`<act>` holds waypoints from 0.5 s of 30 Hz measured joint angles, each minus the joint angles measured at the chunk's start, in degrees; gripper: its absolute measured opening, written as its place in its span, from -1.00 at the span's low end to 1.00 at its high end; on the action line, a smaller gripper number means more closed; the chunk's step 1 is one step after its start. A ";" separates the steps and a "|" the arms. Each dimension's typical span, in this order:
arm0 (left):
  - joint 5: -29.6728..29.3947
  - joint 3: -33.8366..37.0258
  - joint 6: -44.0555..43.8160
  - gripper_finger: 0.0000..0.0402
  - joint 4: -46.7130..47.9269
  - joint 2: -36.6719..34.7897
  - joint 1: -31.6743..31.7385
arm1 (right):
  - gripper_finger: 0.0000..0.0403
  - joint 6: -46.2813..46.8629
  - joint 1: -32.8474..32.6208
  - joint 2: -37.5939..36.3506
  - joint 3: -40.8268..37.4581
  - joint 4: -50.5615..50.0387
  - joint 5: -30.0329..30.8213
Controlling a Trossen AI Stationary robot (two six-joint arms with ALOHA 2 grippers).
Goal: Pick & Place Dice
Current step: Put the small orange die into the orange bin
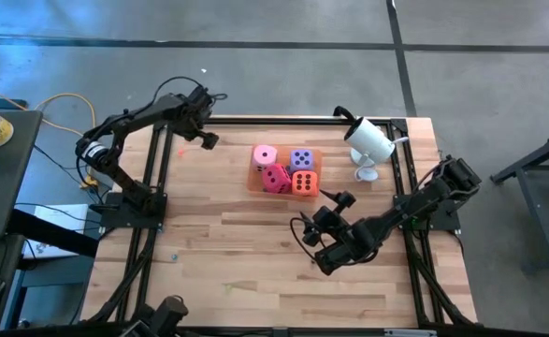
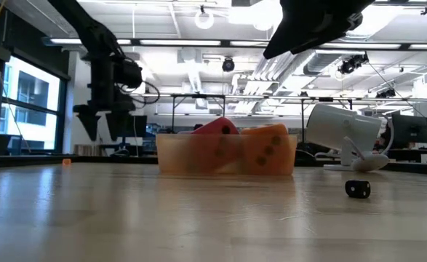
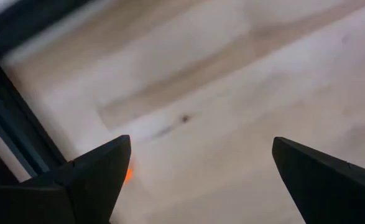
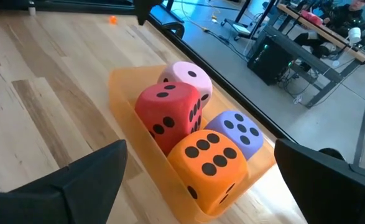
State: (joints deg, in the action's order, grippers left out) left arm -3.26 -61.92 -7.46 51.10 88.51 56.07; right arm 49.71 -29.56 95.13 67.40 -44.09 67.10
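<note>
Four dice sit together in a flat translucent orange tray (image 1: 255,183) on the far middle of the table: pink (image 1: 266,155), lavender-purple (image 1: 301,159), red (image 1: 275,178) and orange (image 1: 303,183). In the right wrist view the orange die (image 4: 207,163) is nearest, with the red (image 4: 168,111), pink (image 4: 187,78) and purple (image 4: 238,130) behind it. My right gripper (image 1: 336,198) (image 4: 201,146) is open and hangs just near-right of the tray, pointing at the dice without touching them. My left gripper (image 1: 204,139) (image 3: 201,143) is open above bare wood near the far-left corner.
A white camera-like device (image 1: 368,142) (image 2: 344,131) stands on the table at the far right, beside the tray. A small dark object (image 2: 357,189) lies on the wood in the low view. A tiny orange speck (image 3: 127,174) lies under the left gripper. The near half of the table is bare wood (image 1: 237,281).
</note>
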 joint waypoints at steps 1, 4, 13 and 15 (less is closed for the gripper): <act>-0.06 -0.75 0.65 0.89 -0.07 0.00 0.17 | 0.97 0.00 0.05 0.00 0.00 0.18 0.00; -0.07 -2.00 0.45 0.89 -0.10 0.39 1.63 | 0.97 0.00 0.09 0.00 0.00 0.40 0.02; 0.25 -4.56 -0.27 0.89 11.62 6.98 7.41 | 0.97 -0.27 0.09 0.00 0.00 1.13 0.11; 0.15 -6.08 -0.92 0.89 13.32 8.43 6.96 | 0.97 -0.26 0.11 0.00 0.00 1.14 0.16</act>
State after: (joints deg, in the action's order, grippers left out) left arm -3.11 -68.00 -8.38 64.42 96.94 63.03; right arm 49.45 -29.45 95.13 67.40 -42.96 67.26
